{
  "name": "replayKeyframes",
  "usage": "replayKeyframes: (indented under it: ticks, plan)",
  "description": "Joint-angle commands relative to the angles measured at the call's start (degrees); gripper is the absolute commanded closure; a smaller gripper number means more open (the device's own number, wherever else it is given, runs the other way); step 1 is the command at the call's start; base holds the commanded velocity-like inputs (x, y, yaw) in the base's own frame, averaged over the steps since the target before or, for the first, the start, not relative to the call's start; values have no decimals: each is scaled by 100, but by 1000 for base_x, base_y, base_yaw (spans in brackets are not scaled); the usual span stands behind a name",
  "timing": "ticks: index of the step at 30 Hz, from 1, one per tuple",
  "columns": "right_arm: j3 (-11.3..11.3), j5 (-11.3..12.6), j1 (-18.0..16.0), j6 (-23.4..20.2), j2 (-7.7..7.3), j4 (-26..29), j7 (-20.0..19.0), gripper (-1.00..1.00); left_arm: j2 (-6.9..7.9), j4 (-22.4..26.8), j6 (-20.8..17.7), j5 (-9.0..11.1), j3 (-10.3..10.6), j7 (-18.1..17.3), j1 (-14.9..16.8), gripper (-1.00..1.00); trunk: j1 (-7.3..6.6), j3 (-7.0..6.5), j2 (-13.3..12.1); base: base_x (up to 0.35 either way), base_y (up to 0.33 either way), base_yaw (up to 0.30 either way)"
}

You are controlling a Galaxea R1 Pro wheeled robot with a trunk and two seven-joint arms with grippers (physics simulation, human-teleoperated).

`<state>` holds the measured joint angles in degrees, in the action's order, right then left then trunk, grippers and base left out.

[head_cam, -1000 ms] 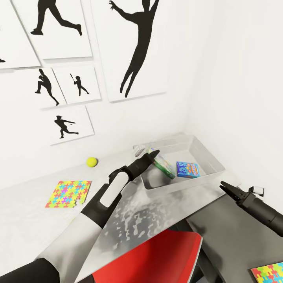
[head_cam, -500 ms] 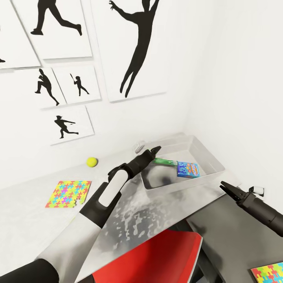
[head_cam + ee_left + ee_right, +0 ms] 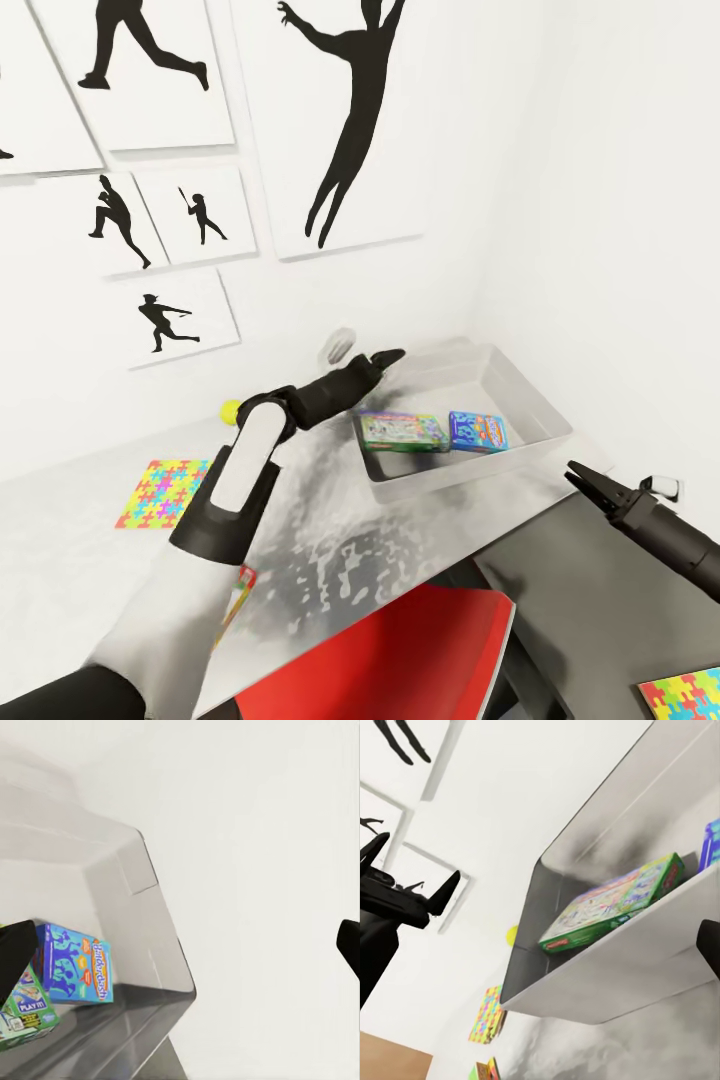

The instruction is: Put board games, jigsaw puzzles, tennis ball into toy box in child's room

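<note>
The grey toy box (image 3: 530,398) stands at the table's far right corner. A green board game (image 3: 402,431) lies flat inside it beside a blue board game (image 3: 477,431); both also show in the left wrist view (image 3: 19,1009) (image 3: 73,964). My left gripper (image 3: 385,357) hovers open and empty over the box's left rim. A tennis ball (image 3: 231,410) peeks out behind the left arm. One jigsaw puzzle (image 3: 160,492) lies on the table at the left. A third board game (image 3: 235,600) shows partly under my left forearm. My right gripper (image 3: 585,478) hangs open to the right of the box.
A red chair (image 3: 400,660) stands under the table's front edge. A second jigsaw puzzle (image 3: 685,695) lies on a dark surface at the bottom right. White walls with silhouette posters (image 3: 340,120) close in behind and right of the table.
The green board game has left my left gripper and gone from tilted to lying flat in the toy box. The left arm has drawn back up and to the left.
</note>
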<state>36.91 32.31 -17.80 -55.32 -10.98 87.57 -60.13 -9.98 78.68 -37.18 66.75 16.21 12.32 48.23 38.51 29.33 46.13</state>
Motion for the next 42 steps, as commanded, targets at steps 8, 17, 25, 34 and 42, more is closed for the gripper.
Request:
replayKeyframes:
  ticks: [8, 17, 25, 34, 42]
  plan:
    - [23, -5, -4, -18, 3, -3, -18, -100, 229, 185, -1049, 58, -1164, 50, 2, -100, 1, 6, 5, 0, 0, 0]
    - [23, -14, -4, -15, 8, -3, -18, -100, 540, 188, -1188, 70, -1728, 17, 2, -100, 1, 6, 5, 0, 0, 0]
    - [18, -14, -4, -14, 8, -3, -20, -100, 1140, 166, -1692, 282, -2202, -18, 0, -100, 1, 6, 5, 0, 0, 0]
    - [24, 1, -4, -14, 13, 5, -25, -100, 2261, 151, -2274, 1332, -2516, -172, -258, -100, 1, -24, 5, 0, 0, 0]
    - [23, 12, -4, -14, 19, 13, -25, -100, 3197, 194, -2282, 2281, -2471, -401, -1502, -100, 1, -95, 5, 0, 0, 0]
